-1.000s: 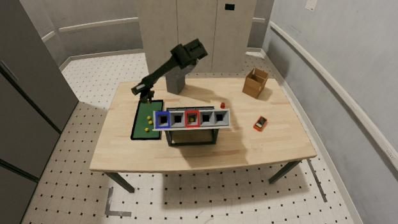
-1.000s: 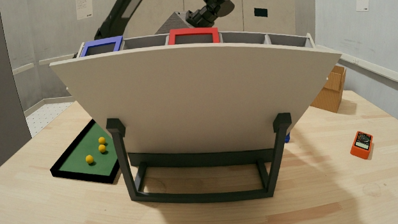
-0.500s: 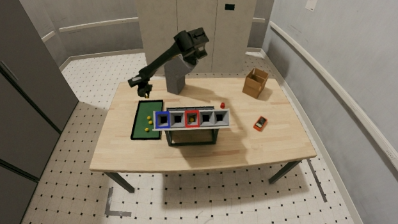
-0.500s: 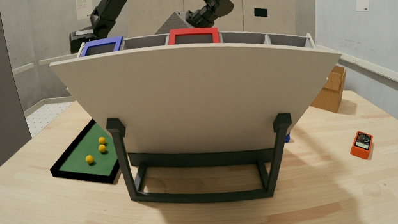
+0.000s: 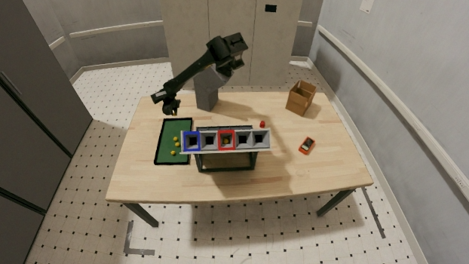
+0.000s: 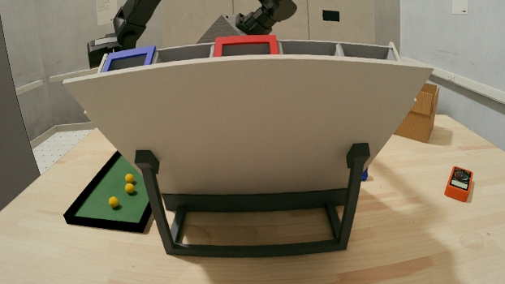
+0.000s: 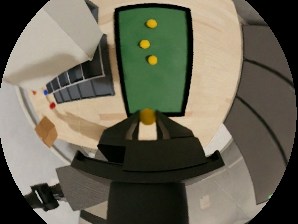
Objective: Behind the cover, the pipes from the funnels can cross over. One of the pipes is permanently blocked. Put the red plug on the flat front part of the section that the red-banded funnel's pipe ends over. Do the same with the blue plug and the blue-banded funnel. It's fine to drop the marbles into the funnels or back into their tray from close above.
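Note:
My gripper (image 5: 173, 111) hangs above the far end of the green marble tray (image 5: 174, 140) and is shut on a yellow marble (image 7: 147, 116). Three yellow marbles (image 5: 176, 143) lie in the tray, also seen in the front view (image 6: 125, 187) and the wrist view (image 7: 148, 43). The funnel row (image 5: 225, 140) stands to the right of the tray. The blue-banded funnel (image 5: 191, 140) is at its left end. The red-banded funnel (image 5: 226, 139) is in the middle with a yellow marble (image 5: 226, 141) in it. The red plug (image 5: 262, 123) stands behind the row. The blue plug (image 6: 364, 174) peeks out behind the cover's right leg.
The beige cover (image 6: 248, 126) on a black frame hides the pipes and the sections. A cardboard box (image 5: 300, 97) stands at the back right. An orange device (image 5: 307, 145) lies right of the funnels. The arm's grey base (image 5: 208, 88) is behind the tray.

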Controlling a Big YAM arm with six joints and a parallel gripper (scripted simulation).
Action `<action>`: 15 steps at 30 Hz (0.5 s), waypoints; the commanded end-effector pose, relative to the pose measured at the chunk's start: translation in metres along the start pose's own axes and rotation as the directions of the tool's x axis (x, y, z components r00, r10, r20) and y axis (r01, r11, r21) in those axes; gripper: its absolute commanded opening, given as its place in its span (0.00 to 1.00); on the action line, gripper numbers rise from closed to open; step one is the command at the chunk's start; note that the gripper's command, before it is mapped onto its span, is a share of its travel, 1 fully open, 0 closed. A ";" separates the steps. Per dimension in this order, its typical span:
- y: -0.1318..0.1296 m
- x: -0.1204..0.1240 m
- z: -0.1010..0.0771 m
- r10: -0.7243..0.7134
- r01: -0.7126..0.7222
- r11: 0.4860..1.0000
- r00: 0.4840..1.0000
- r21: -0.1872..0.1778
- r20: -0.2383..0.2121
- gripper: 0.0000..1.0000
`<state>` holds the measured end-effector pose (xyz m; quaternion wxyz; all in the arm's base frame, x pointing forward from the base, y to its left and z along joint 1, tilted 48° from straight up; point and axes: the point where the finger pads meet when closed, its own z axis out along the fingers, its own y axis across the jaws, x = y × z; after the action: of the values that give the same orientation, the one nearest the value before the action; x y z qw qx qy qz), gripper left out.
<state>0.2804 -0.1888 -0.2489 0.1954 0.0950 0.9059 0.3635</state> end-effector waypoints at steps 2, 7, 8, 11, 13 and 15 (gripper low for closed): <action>-0.009 -0.050 -0.024 -0.033 0.032 0.999 0.999 0.032 0.028 0.00; -0.007 -0.075 -0.039 -0.026 0.025 0.999 0.999 0.034 0.034 0.00; -0.007 -0.075 -0.039 -0.026 0.025 0.999 0.999 0.034 0.034 0.00; -0.007 -0.075 -0.039 -0.026 0.024 0.999 0.999 0.033 0.034 0.00; -0.007 -0.075 -0.039 -0.025 0.024 0.999 0.999 0.032 0.033 0.00; -0.007 -0.075 -0.039 -0.025 0.024 0.999 0.999 0.031 0.032 0.00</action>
<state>0.3243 -0.2372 -0.2085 0.2144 0.0889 0.9101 0.3433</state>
